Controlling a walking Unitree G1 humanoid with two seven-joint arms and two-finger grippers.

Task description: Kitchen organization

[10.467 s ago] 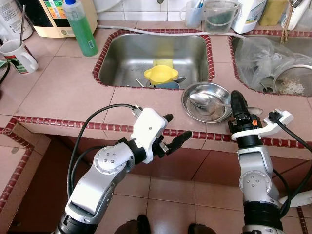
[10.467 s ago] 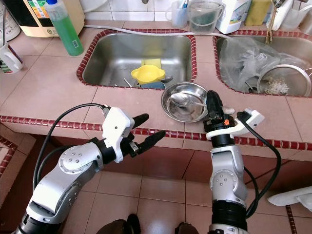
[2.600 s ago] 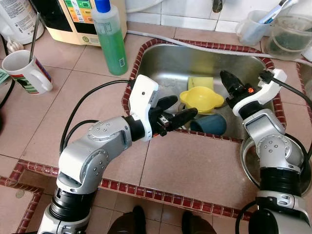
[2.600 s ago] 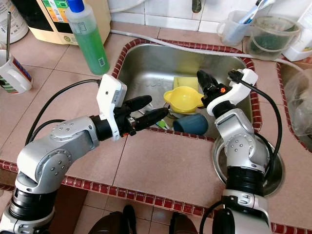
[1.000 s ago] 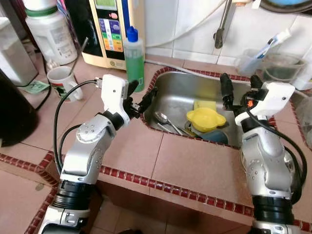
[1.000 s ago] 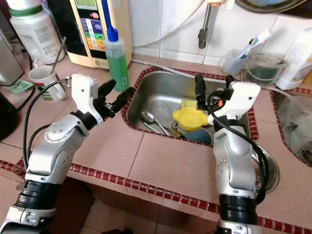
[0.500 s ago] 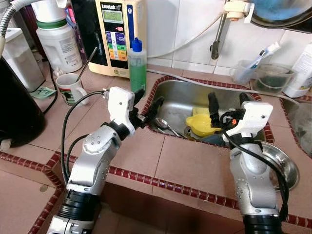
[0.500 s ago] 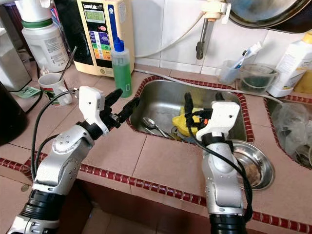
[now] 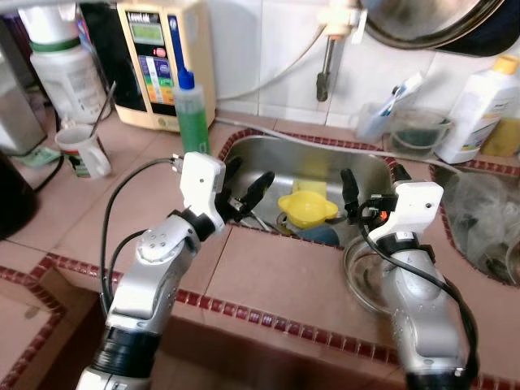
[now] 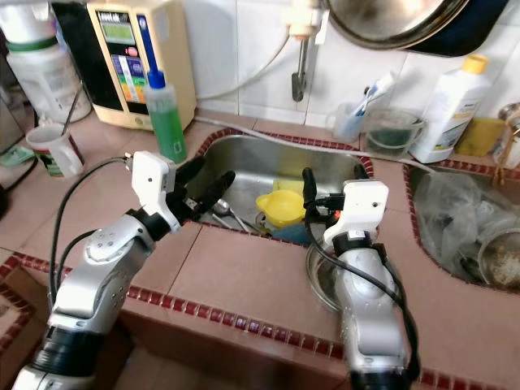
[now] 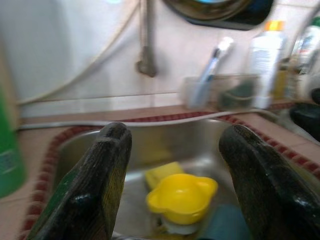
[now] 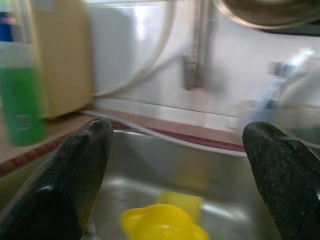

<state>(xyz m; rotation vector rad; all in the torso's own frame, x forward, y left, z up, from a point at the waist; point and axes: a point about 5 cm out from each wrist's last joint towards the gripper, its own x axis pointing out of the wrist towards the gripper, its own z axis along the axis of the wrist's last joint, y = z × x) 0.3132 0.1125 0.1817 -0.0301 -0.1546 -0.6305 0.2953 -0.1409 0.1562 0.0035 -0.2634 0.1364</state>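
The left claw [image 9: 248, 185] hangs over the sink's [image 9: 268, 154] near-left rim, fingers spread apart, empty, pointing toward 2 o'clock. The right claw [image 9: 371, 185] sits at the sink's near-right corner, fingers wide apart, empty, pointing toward 12 o'clock. In the sink one yellow funnel [image 9: 307, 208] rests mouth up beside a blue cup [image 9: 323, 236], with a yellow sponge [image 9: 309, 188] at its 12 o'clock and one spoon [image 10: 226, 211] at 9 o'clock, handle toward 5 o'clock. A steel bowl [image 9: 361, 280] lies on the counter [image 9: 276, 284] under the right arm. One green bottle [image 9: 192, 114] stands upright at the sink's 10 o'clock, beside one mug [image 9: 81, 151].
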